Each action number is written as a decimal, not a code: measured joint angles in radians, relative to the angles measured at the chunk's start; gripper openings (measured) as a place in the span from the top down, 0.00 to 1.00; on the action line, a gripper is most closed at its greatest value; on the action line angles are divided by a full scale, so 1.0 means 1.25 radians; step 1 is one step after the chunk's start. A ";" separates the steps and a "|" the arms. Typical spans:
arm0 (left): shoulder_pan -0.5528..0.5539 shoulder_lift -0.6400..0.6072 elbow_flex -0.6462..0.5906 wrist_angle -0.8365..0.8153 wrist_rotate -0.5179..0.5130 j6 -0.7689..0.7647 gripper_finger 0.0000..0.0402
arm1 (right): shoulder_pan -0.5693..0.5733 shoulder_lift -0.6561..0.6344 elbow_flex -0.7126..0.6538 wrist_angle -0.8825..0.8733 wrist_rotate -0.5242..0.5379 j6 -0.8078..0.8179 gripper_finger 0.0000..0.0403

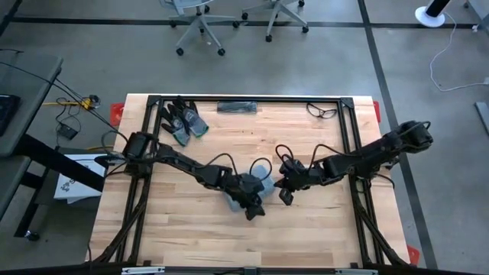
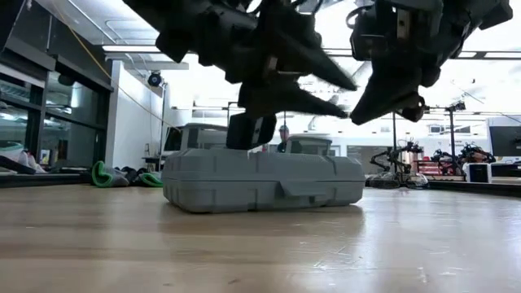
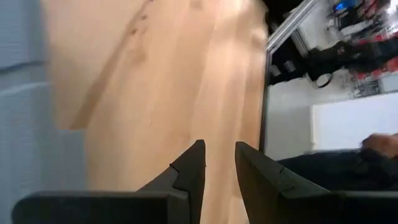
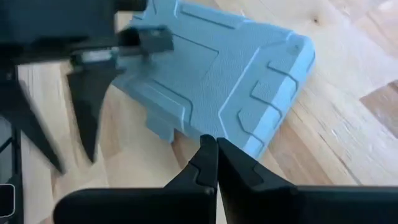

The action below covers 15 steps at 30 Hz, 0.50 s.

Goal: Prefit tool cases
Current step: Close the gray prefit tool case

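Note:
The blue-grey tool case lies shut and flat on the wooden table, latch side toward the low camera; it also shows ribbed in the right wrist view. My left gripper hovers open at the case's near side, with only bare table between its fingers. The case shows at the edge of that view. My right gripper is shut and hangs above the table just right of the case, pointing down toward it.
Dark gloves with green cuffs lie at the far left. A dark flat object and safety glasses lie along the far edge. A black frame borders the table. Bare wood lies toward the near edge.

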 joint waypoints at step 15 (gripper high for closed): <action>-0.110 -0.068 0.001 -0.003 -0.282 -0.055 0.90 | -0.073 -0.004 0.001 0.039 -0.084 -0.088 1.00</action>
